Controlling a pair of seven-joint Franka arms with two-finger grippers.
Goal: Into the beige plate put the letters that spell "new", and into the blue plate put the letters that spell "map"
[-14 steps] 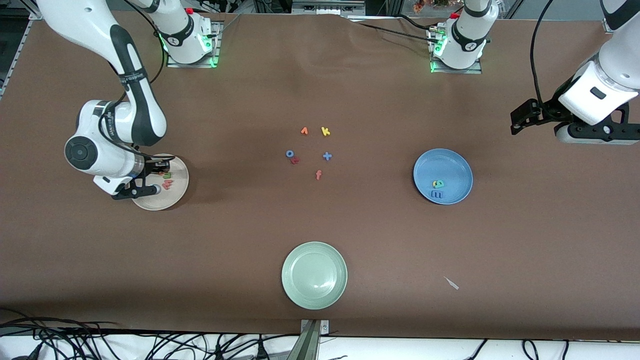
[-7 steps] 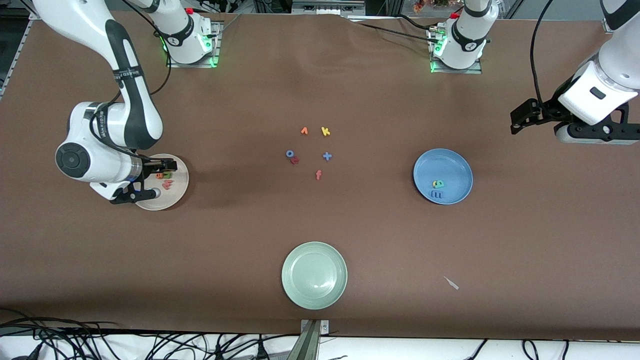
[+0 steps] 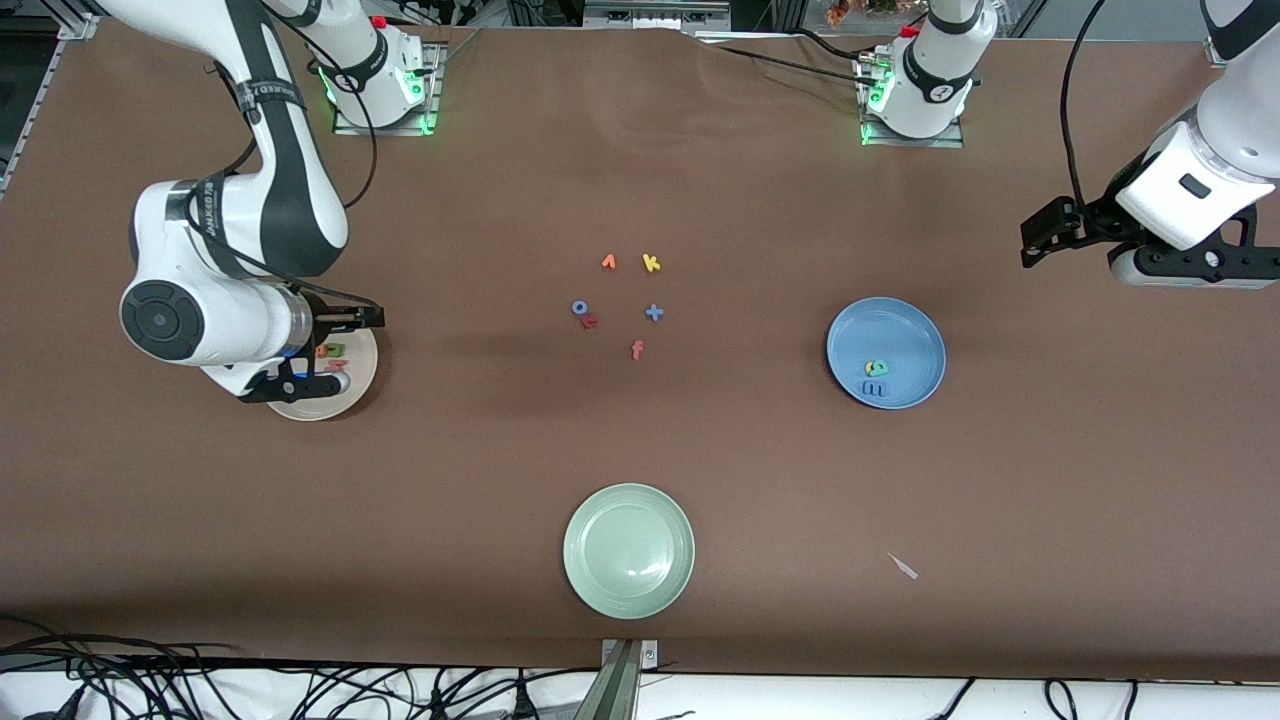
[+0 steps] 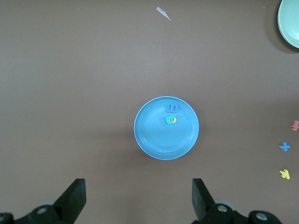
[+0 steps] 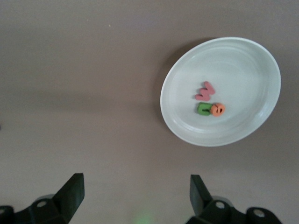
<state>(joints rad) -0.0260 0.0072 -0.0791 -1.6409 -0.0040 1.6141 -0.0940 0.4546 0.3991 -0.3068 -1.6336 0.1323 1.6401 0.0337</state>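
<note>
Three letters lie in beige plate [image 5: 243,60], under right gripper [image 3: 335,350]: green "n" [image 5: 204,109] touching orange "e" [image 5: 217,109], red-pink "w" [image 5: 205,91] just beside them. Right gripper hangs over plate, fingers [image 5: 70,191] spread wide, holding nothing. Left gripper [image 4: 138,198] waits up high at left arm's end of table, fingers spread, empty. Blue plate [image 4: 149,140] sits below it, with blue "m" [image 4: 171,108] and yellow "a" [image 4: 171,120] inside; teal "p" seems stuck on "a", hard to tell. Green plate [image 3: 600,580] sits well apart from both grippers.
</note>
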